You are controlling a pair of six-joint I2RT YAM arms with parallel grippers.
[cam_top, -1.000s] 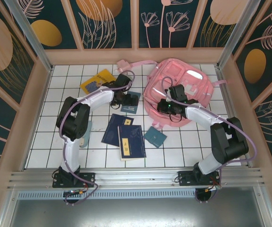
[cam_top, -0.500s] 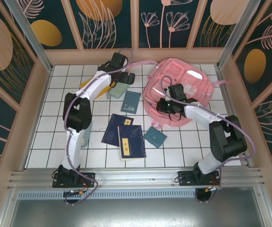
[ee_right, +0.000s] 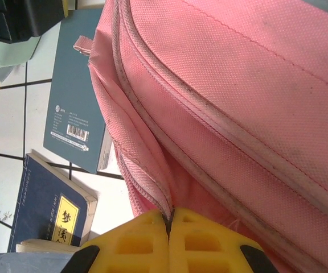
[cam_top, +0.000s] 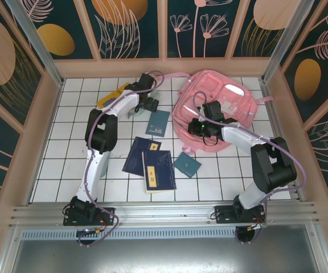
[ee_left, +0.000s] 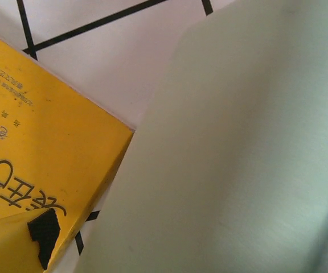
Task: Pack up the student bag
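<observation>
Up the left half of the overhead view, stretched almost straight from base to wrist: left arm, with the left gripper (cam_top: pixel 146 103) near the upper middle, to the left of the student bag (cam_top: pixel 224 105). Close under its wrist camera, a pale-green case (ee_left: pixel 238 142) in front of a yellow book (ee_left: pixel 44 153); fingers spread wide, not yet holding the case. Right of centre, folded at the elbow and reaching back up-left: right arm, with the right gripper (ee_right: pixel 168 226) pressed together, pinching pink fabric at the bag's lower-left zip edge. Lying in the upper right of the tiled floor, that bag, with a teal book (ee_right: pixel 76 85) just beside it
</observation>
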